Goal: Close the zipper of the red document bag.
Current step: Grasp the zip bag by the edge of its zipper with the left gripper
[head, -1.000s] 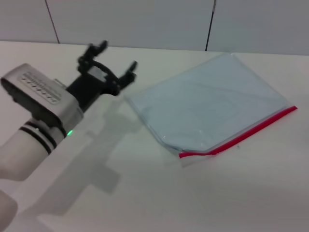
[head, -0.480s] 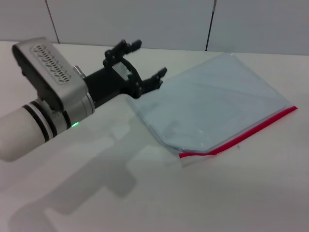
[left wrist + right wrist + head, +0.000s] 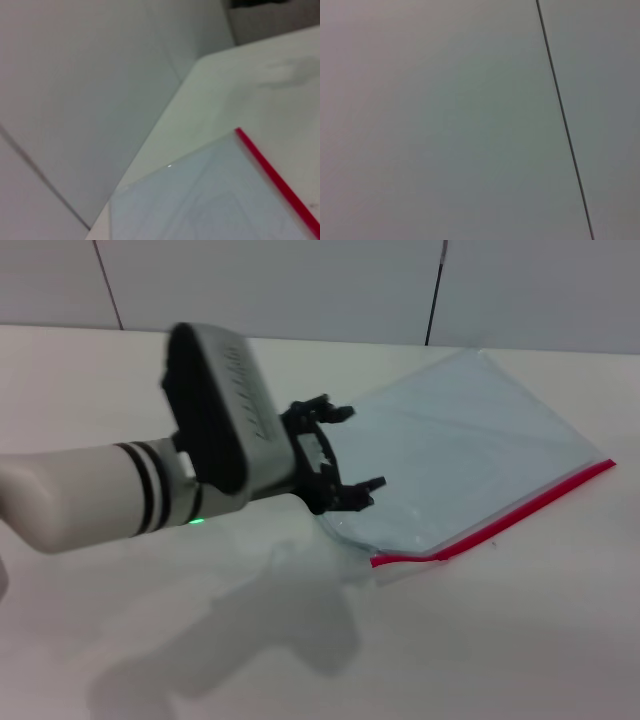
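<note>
On the white surface (image 3: pixel 520 640) I see the red document bag (image 3: pixel 450 455) lying flat, my left gripper (image 3: pixel 345 455) over its near-left corner, jaws spread and empty. The left wrist view shows the bag and its zipper (image 3: pixel 280 182); right wrist shows wall.

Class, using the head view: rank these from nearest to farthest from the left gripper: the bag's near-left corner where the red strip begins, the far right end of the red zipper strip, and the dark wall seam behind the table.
From the left gripper:
1. Near-left corner of the red document bag, just below the fingers.
2. Far right end of the zipper, at the bag's right edge.
3. Wall seam, behind the table; its rank against the zipper end is a judgement.
</note>
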Action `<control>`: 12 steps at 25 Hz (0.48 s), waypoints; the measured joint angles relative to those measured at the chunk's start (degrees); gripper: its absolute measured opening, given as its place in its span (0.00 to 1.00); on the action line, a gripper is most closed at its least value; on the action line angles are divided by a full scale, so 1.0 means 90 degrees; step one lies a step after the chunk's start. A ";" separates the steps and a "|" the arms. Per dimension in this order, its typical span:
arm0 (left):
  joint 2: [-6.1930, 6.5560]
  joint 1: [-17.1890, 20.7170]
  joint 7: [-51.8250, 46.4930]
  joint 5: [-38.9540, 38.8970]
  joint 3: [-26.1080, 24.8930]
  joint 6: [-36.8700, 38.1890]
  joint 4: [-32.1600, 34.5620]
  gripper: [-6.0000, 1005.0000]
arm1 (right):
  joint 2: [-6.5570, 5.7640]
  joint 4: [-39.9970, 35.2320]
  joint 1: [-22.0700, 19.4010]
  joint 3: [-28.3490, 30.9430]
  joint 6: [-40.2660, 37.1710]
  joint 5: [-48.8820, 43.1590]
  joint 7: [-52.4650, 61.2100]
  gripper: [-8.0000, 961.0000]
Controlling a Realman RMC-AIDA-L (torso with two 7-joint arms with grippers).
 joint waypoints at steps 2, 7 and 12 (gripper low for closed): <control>-0.0038 0.0147 0.0299 0.0354 -0.0196 0.0606 0.0517 0.87 | -0.0005 0.0000 -0.0001 0.0000 0.0000 0.0007 -0.0001 0.92; -0.0295 0.0579 0.1553 0.0477 -0.0727 0.2460 0.1806 0.87 | -0.0008 -0.0001 -0.0005 0.0000 0.0001 0.0009 -0.0005 0.92; -0.0715 0.0789 0.2336 0.0443 -0.1294 0.4056 0.2463 0.87 | -0.0009 -0.0008 -0.0014 0.0007 0.0002 0.0016 -0.0020 0.92</control>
